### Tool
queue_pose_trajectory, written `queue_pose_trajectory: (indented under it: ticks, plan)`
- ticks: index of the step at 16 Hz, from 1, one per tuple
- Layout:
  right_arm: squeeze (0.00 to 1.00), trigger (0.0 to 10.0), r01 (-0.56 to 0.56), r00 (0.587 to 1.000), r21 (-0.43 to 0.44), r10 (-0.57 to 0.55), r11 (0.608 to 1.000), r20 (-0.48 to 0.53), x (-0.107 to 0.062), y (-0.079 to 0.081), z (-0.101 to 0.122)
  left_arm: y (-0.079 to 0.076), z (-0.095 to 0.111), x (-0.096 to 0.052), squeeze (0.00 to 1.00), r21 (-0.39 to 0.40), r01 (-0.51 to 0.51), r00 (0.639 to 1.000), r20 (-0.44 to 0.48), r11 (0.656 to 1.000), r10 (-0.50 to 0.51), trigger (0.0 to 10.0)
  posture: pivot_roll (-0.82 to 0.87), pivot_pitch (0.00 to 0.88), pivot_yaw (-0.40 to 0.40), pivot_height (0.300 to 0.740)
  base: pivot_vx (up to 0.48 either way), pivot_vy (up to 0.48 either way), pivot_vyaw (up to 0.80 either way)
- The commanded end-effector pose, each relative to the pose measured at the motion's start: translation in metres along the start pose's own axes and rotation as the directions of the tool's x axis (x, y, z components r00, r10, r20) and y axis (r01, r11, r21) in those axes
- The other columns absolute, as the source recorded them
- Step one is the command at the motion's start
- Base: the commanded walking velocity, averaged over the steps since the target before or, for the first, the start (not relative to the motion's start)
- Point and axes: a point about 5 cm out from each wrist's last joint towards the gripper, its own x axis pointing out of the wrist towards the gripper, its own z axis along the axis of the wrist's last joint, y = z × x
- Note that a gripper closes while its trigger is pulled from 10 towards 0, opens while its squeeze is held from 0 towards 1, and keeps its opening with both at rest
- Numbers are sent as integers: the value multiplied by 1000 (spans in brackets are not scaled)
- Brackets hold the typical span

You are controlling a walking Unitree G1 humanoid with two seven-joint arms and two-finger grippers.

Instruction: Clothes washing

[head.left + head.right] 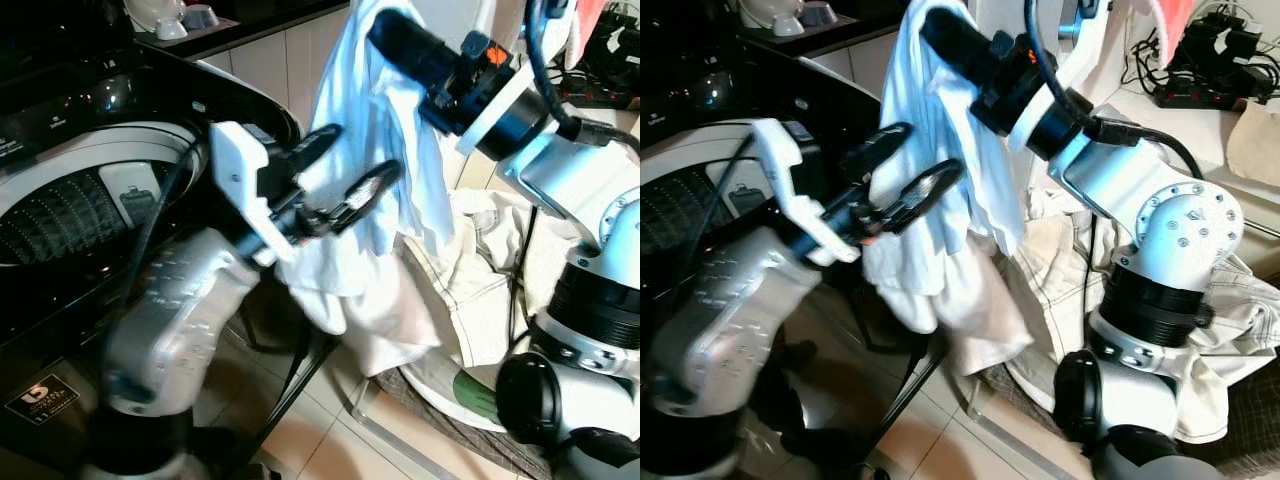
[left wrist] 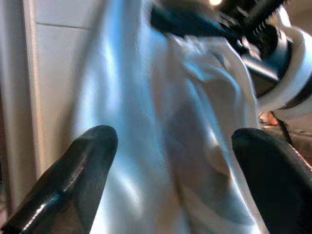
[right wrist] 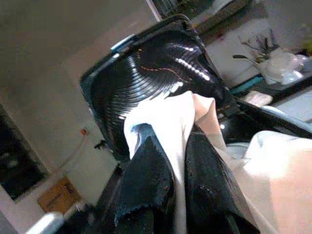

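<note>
Writing is scarce: a small square sticker (image 1: 42,399) with a white logo sits low on the front of the black washing machine (image 1: 90,110), and small pale print runs along the machine's top panel, but neither can be read at this size.

A pale blue-white cloth (image 1: 372,130) hangs in the air beside the washing machine, its long axis running up and down. Its top end is pinched between the two black fingers of the right gripper (image 3: 178,161), which is held high and clamped on the fabric; in the right wrist view the cloth bunches out above the fingertips, with the machine's raised dark lid (image 3: 156,73) behind it. The lower end of the cloth (image 1: 940,290) droops in folds toward the floor.

The left gripper (image 1: 345,180) reaches in from the machine's side at about the cloth's middle. Its fingers (image 2: 73,180) are spread apart with the fabric between them, and they have not closed on it.

Below and to the robot's right lies a heap of cream laundry (image 1: 480,270) on a grey (image 1: 440,400), metal-legged seat above the tiled floor (image 1: 330,440). The open drum (image 1: 70,215) of the washing machine shows at the robot's left.
</note>
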Motion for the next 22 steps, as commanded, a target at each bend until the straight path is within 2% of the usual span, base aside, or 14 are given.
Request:
queue_pose_trajectory:
  ticks: [1,2,3,4,5,8,9,10,11,13,15,16,19,22]
  plan:
    - [0,0,-14,1000,-26,13,1000,-16,-2,5,0,4,12,-6,1000,20,19,999,31,1000,-19,10000,-52,0,5,740,0,0,0]
    - [0,0,-10,999,-39,8,999,-38,-5,3,-1,18,22,-16,1000,35,-18,998,59,999,16,10000,-51,0,3,740,0,0,0]
    - [0,0,-9,999,-43,7,999,-45,-6,3,-1,22,25,-19,1000,38,-32,997,72,999,29,10000,-51,0,3,740,0,0,0]
    - [0,0,-17,997,-62,12,998,-79,-12,1,0,41,38,-27,1000,51,-88,991,110,995,82,10000,-45,0,-5,740,0,0,0]
    - [0,0,-40,995,-68,34,997,-96,-15,2,1,47,38,-28,1000,49,-95,991,99,994,90,10000,-43,0,-5,740,0,0,0]
    - [0,0,-141,981,-62,131,988,-147,-19,11,0,54,22,-18,1000,61,-50,999,18,997,49,10000,-41,0,-6,740,0,0,0]
    - [0,0,-155,978,-56,145,986,-148,-20,12,0,55,21,-14,1000,27,-40,999,35,999,39,10000,-41,0,-6,740,0,0,0]
    - [0,0,-166,977,-48,157,985,-142,-20,13,0,50,16,-5,1000,-64,20,998,53,998,-16,10000,-45,0,-5,740,0,0,0]
    - [0,0,-164,978,-48,156,985,-141,-20,13,0,47,13,-2,1000,-82,45,998,48,996,-41,10000,-45,0,-5,740,0,0,0]
    - [0,0,-152,979,-56,143,987,-148,-16,12,-5,32,8,7,1000,-203,131,988,103,970,-112,10000,-60,0,8,740,0,0,0]
    - [0,0,-108,984,-59,98,992,-150,-13,6,-9,20,10,10,1000,-283,207,972,166,937,-165,10000,-62,0,6,740,0,0,0]
    - [0,0,-54,988,-65,44,996,-146,-12,-1,-11,12,14,9,1000,-366,262,954,239,893,-182,10000,-60,0,5,740,0,0,0]
    - [0,0,-35,990,-63,26,997,-135,-11,-4,-10,5,14,5,1000,-441,311,940,272,842,-205,10000,-54,0,2,740,0,0,0]
    - [0,0,-32,991,-75,22,997,-130,-10,-4,-9,-9,0,1,1000,-467,347,938,200,814,-284,10000,-53,0,5,740,0,0,0]
